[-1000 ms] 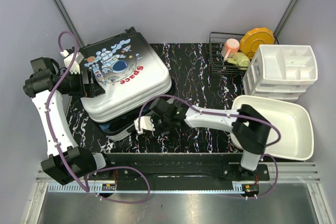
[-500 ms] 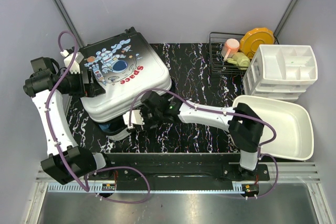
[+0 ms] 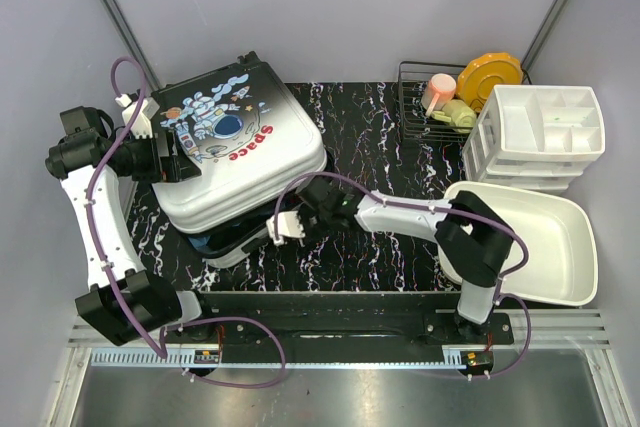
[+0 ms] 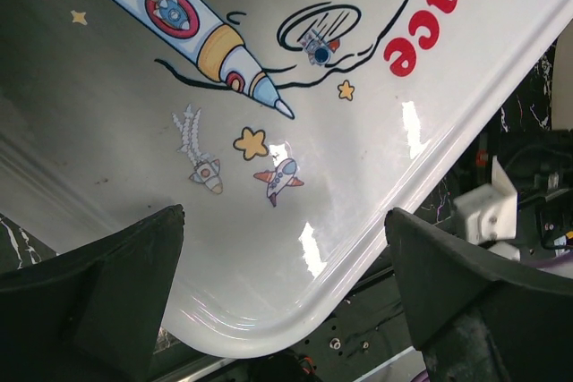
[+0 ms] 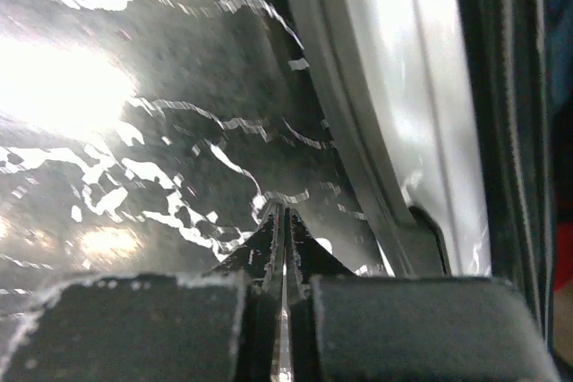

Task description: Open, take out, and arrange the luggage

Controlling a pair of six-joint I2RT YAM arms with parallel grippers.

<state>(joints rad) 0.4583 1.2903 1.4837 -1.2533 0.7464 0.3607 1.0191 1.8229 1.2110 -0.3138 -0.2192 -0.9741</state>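
Note:
The luggage (image 3: 240, 147) lies at the table's back left, astronaut and red "Space" print facing up. Its lid sits tilted above the lower shell, with a dark gap and something blue showing at the front. My left gripper (image 3: 170, 160) is open at the case's left side. In the left wrist view its fingers (image 4: 98, 301) stand wide either side of the lid's rounded corner (image 4: 269, 310). My right gripper (image 3: 285, 226) is shut on nothing, low over the marble table by the case's front right edge. In the right wrist view its tips (image 5: 285, 221) meet beside the shell's rim (image 5: 394, 131).
A wire rack (image 3: 425, 122) at the back right holds a pink cup (image 3: 438, 92), an orange plate (image 3: 490, 77) and a green item (image 3: 457, 115). A white drawer organiser (image 3: 540, 132) stands to its right. A white basin (image 3: 530, 237) sits at the front right.
My right gripper reached left toward the case's front edge, then drew back to the right and shut. The left arm and the luggage have hardly moved.

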